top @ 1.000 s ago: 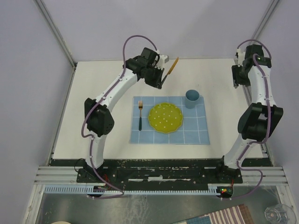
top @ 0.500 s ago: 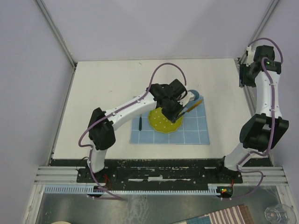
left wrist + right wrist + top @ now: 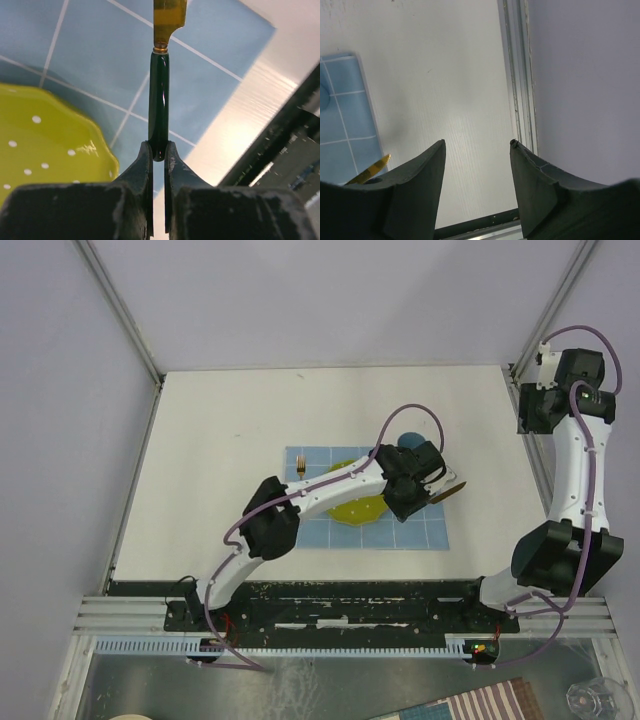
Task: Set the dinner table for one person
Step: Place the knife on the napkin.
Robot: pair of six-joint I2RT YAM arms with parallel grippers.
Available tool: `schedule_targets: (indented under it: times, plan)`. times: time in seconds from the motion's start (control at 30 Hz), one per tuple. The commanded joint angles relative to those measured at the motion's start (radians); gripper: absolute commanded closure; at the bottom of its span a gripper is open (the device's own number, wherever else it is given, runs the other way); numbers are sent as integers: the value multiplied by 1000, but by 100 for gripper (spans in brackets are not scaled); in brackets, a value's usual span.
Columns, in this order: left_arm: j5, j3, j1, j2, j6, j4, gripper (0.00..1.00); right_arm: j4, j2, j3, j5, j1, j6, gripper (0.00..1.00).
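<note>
A knife with a dark green handle (image 3: 159, 100) and a golden blade (image 3: 169, 17) is pinched at its handle end by my left gripper (image 3: 159, 150). It hangs over the right part of the light-blue gridded placemat (image 3: 100, 50), right of the yellow dotted plate (image 3: 45, 145). From above, the left gripper (image 3: 425, 488) holds the blade (image 3: 452, 488) pointing right, near the mat's (image 3: 420, 530) right edge. A fork (image 3: 299, 469) lies left of the plate (image 3: 345, 508). My right gripper (image 3: 477, 145) stands open over the white dinner table (image 3: 445, 75) at its right side.
A blue cup (image 3: 407, 440) stands on the mat's back right corner, partly hidden by the left arm. The table's metal rail (image 3: 520, 75) and the side wall lie close to the right gripper (image 3: 530, 415). The table's front edge has a black strip (image 3: 280, 130).
The left arm has swung the knife from the back of the table down to the right side of the mat. The right arm has moved a little up and to the right.
</note>
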Motion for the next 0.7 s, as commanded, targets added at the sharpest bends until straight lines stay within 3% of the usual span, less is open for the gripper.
schedule_targets:
  times: [0.0, 0.67]
  plan:
    - [-53, 117, 13, 85, 1, 33, 97, 24, -57, -12, 11, -29, -33, 38]
    - [-21, 160, 11, 265, -38, 113, 97, 4, -71, -27, -35, -47, 11, 36]
